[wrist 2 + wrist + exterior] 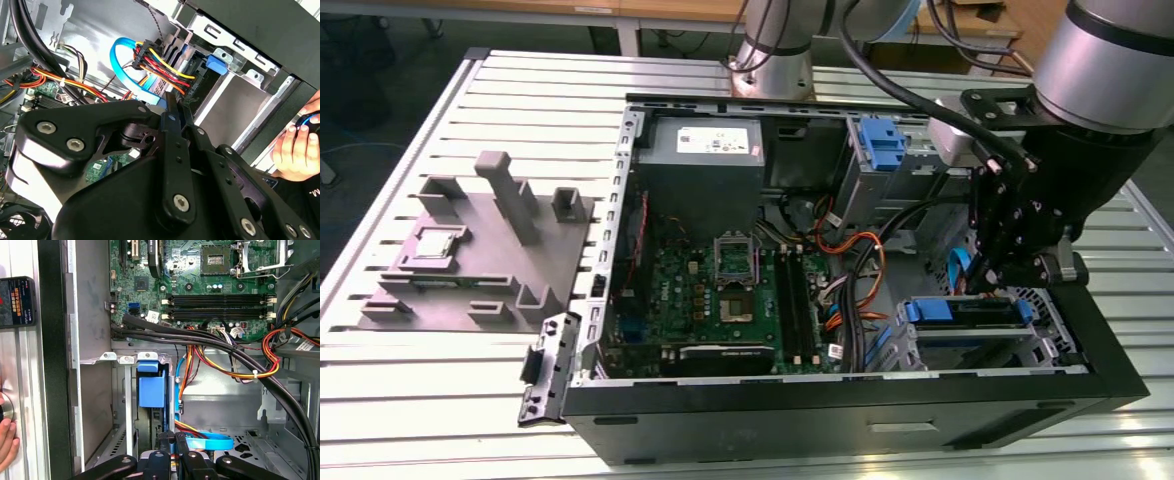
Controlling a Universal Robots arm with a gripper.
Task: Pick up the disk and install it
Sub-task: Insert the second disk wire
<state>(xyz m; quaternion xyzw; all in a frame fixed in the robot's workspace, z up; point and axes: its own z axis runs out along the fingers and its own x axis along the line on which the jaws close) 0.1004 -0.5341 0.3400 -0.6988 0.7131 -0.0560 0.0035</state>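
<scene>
Disk (963, 312) lies flat in the drive bay at the front corner of the open computer case (854, 420), toward the exterior view's right, with its blue rails showing along the upper edge. The gripper (1001, 288) hangs just above it. Whether the two touch I cannot tell.

In both wrist views the black fingers (167, 112) lie drawn together, with nothing visible between them. The first wrist view looks down past the gripper (172, 437) into the bay, where the disk (151, 390) shows edge-on with a bright blue block at its end. Just beside the fingertips is a flat blue data cable (210, 442).

The second wrist view shows that cable (120, 55) looping up to a bundle of red, yellow and black wires (160, 62) ahead of the gripper (172, 102). It also catches a person's hand (295, 150) outside the case wall. The first wrist view has fingertips (7, 435) at its edge and a dark device with a lit screen (17, 300) lying on the table.

Further out, the exterior view gives the green motherboard (720, 290), the grey power supply (707, 145) and an upright blue latch (883, 145) at the rear. The case sits on a slatted metal table (427, 120). A grey fixture block (480, 250) stands close beside it on the exterior view's left. Behind the arm's base (774, 50) runs a wooden desk (587, 10).
</scene>
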